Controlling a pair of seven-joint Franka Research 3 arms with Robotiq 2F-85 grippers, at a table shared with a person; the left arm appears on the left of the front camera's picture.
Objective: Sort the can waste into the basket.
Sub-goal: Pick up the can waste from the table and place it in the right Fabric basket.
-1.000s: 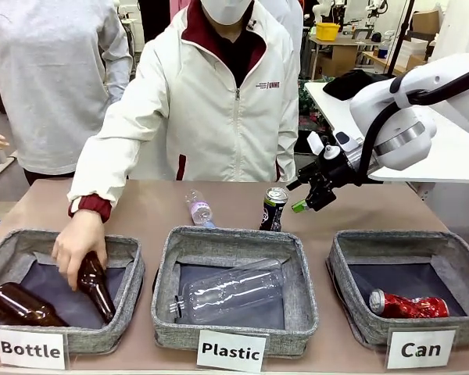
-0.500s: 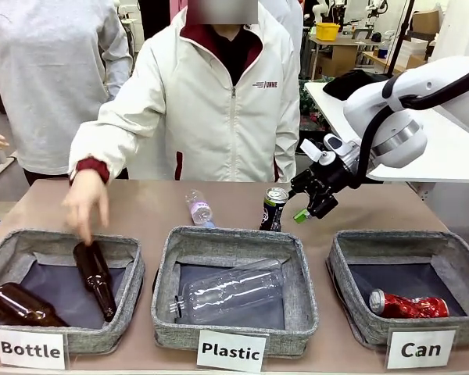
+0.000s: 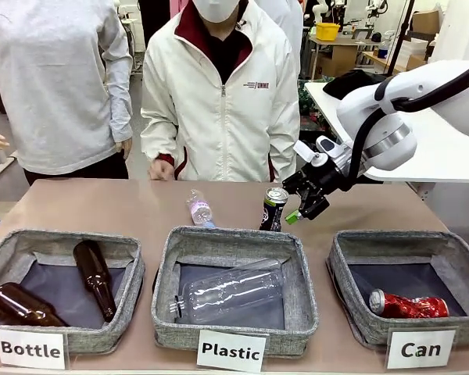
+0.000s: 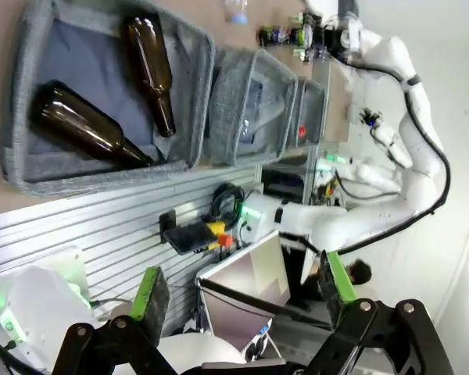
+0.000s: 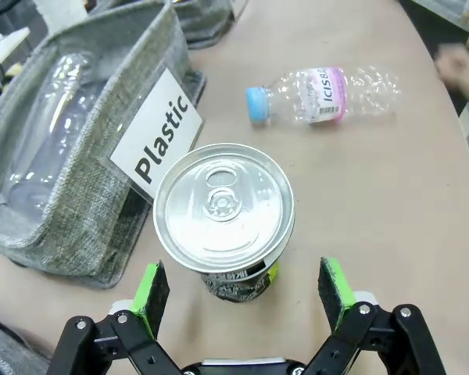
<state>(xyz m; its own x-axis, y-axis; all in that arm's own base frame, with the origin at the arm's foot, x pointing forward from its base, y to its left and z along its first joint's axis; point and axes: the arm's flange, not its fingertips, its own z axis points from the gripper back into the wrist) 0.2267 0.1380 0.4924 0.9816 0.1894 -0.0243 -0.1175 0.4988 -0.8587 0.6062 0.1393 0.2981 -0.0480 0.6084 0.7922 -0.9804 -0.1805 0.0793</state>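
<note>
1. The table [image 3: 141, 205] is showing a plain light-brown top. Three grey fabric baskets are standing in a row along its near edge, each one with a white label.
2. The "Can" basket [image 3: 399, 239] is sitting at the robot's right end of the row. The red can [image 3: 407, 305] is lying on its side on the dark liner inside it.
3. The black-and-blue can [image 3: 274, 208] is standing upright on the bare table, just behind the far rim of the "Plastic" basket [image 3: 234, 237] and apart from the "Can" basket.
4. The right gripper [image 3: 294, 201] is hovering at this can from the right. Its fingers are spread wide with one green pad on each side, and the right wrist view is showing a gap on both sides, so it is grasping nothing.
5. The left gripper [image 4: 243, 289] is hanging with its fingers released and far apart, with nothing between them. A grey slatted deck is showing beyond it.
6. A small plastic bottle [image 3: 198, 208] is lying on the table just left of the black-and-blue can. A large clear bottle [image 3: 230, 291] is lying in the "Plastic" basket, and two brown bottles [image 3: 94, 277] are lying in the "Bottle" basket [image 3: 62, 238].
7. A person in a white jacket [image 3: 219, 101] is standing at the far side with both hands off the table, and a person in a grey top [image 3: 55, 86] is standing beside.
8. Behind the right arm a white side table [image 3: 453, 156] is standing, and a yellow container [image 3: 327, 31] is sitting deeper in the room.
</note>
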